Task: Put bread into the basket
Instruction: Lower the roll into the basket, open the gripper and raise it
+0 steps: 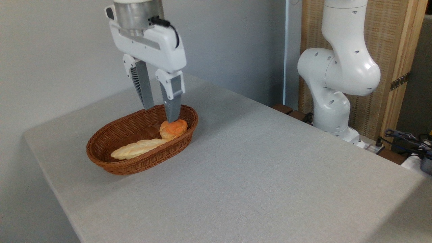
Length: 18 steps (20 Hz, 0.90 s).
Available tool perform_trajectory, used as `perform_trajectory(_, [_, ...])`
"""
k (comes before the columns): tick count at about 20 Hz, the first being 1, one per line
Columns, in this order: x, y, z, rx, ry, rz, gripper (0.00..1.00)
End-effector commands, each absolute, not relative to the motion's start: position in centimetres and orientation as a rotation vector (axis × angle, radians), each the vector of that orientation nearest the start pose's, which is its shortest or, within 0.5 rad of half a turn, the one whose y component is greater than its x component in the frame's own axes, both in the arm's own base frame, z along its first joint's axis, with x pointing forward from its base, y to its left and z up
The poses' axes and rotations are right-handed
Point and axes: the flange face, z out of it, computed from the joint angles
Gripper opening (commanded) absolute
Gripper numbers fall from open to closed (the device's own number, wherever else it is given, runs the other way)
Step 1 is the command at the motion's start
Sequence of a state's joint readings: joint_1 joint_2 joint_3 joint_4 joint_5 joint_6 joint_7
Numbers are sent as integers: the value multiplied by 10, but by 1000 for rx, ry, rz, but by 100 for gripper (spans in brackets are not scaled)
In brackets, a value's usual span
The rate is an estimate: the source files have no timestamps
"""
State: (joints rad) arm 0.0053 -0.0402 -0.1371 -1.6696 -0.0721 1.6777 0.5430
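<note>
Orange and knotted, the bread point(173, 129) lies inside the wicker basket point(111, 162) at its right-hand end, touching the tip of a long pale braided loaf point(138, 149) that stretches away leftward along the basket's length. Directly above it hangs the gripper point(160, 114), fingers spread, holding nothing, with the right fingertip well above the bread, so I judge the clear way out is straight up from the worktop point(270, 175).

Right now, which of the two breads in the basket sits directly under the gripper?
The small round orange bun, at the basket's right end, under the open gripper. The long pale braided loaf lies further left.
</note>
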Motion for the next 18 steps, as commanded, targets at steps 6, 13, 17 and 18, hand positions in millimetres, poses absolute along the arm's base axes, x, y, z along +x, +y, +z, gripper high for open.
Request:
perform_trajectory(6, [551,-50,636,-2993,1107,-100,100])
perform_trajectory(13, [552,-44,634,-3004,1082,-83,100])
perform_trajectory(17, [550,-36,632,-3015,1071,-59,100])
perform_trajectory(18, [551,-35,631,-3017,1072,-52,100])
